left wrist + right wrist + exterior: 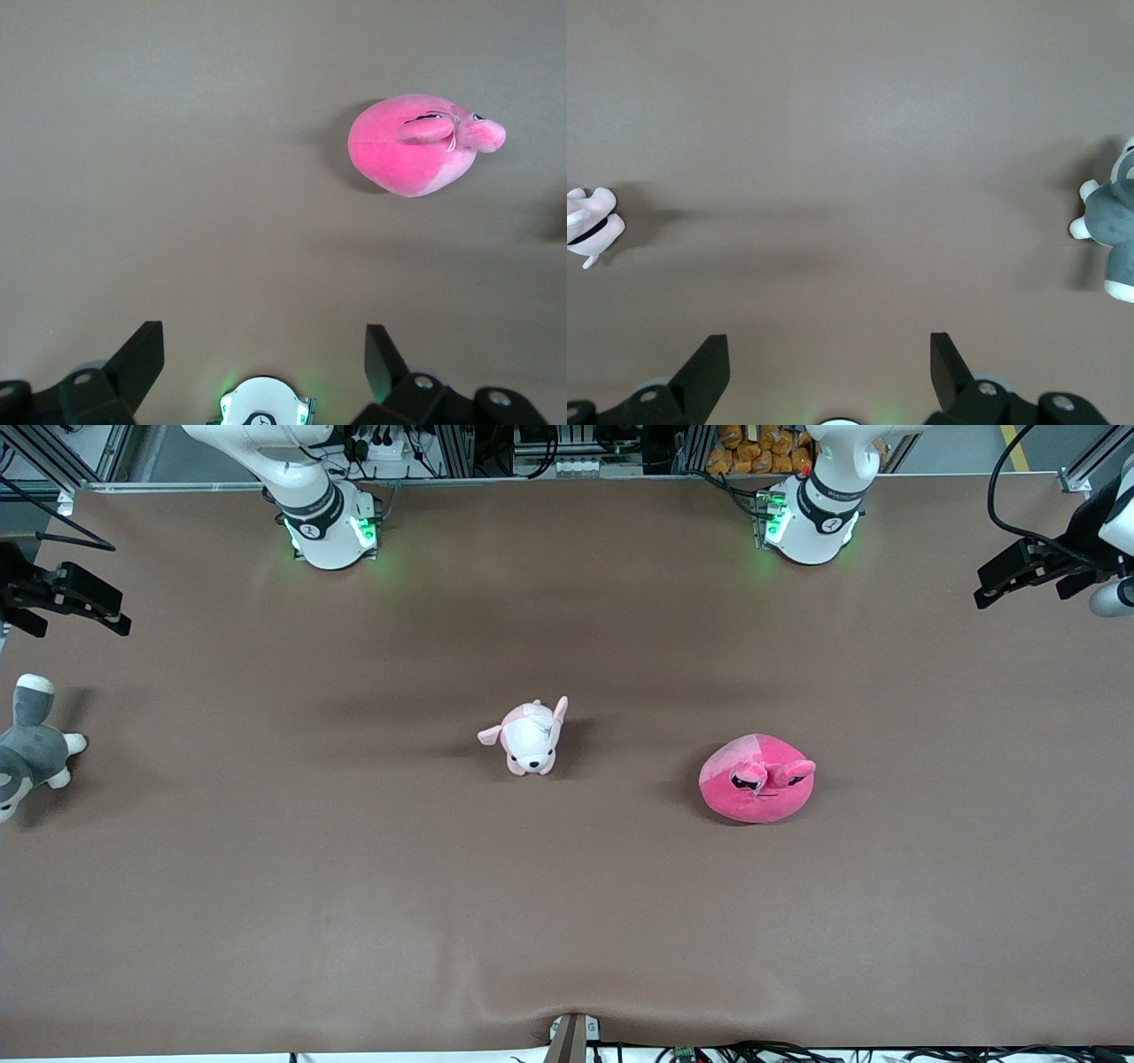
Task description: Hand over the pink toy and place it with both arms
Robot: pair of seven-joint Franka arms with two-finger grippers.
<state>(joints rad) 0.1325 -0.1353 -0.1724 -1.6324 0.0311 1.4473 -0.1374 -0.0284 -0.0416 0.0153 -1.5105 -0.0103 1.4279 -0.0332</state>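
Hot-pink and round, the pink toy (757, 781) lies on the brown table (266, 886), toward the left arm's end, eyes turned to the front camera (lighter patch on top). From my seat I see nothing touching it. Beside it, toward the middle of the table and slightly farther from the front camera, lies a pale pink-and-white plush dog (531, 737), well apart from the toy. A grey-and-white plush animal (27, 748) lies at the right arm's end, partly cut off by the frame edge.

My left gripper (1019, 574) hangs in the air over the table's edge at the left arm's end, fingers (142, 359) spread wide with nothing between them. My right gripper (75, 598) hangs over the right arm's end, above the grey animal's corner, its fingers (709, 363) also wide apart and bare.
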